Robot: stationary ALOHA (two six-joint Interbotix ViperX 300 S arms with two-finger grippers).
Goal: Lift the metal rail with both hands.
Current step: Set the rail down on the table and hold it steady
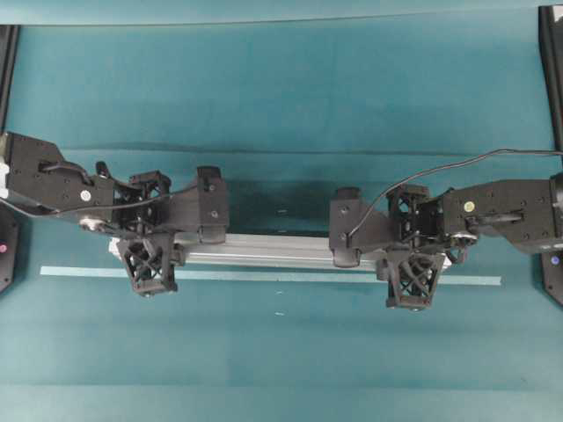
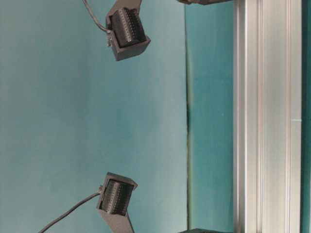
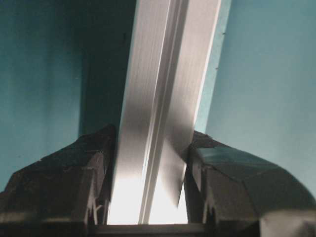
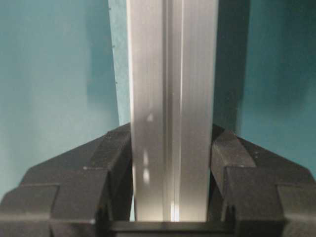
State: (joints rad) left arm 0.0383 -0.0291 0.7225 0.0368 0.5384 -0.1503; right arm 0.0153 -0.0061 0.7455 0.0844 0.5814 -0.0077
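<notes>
The metal rail (image 1: 273, 251) is a long silver grooved bar lying left to right across the middle of the overhead view. My left gripper (image 1: 148, 239) is shut on it near its left end, one finger on each side. My right gripper (image 1: 411, 249) is shut on it near its right end. In the left wrist view the rail (image 3: 163, 98) runs between the black fingers (image 3: 79, 187) of that gripper (image 3: 150, 197). In the right wrist view the rail (image 4: 173, 98) sits square between the fingers (image 4: 256, 182) of that gripper (image 4: 170, 187). A dark shadow lies beside the rail, offset from it.
A thin pale-blue tape strip (image 1: 264, 276) lies on the teal table just in front of the rail. Black frame posts stand at the far corners (image 1: 550, 70). In the table-level view the rail (image 2: 267, 121) fills the right side, with two black boxy parts (image 2: 127, 31) on cables.
</notes>
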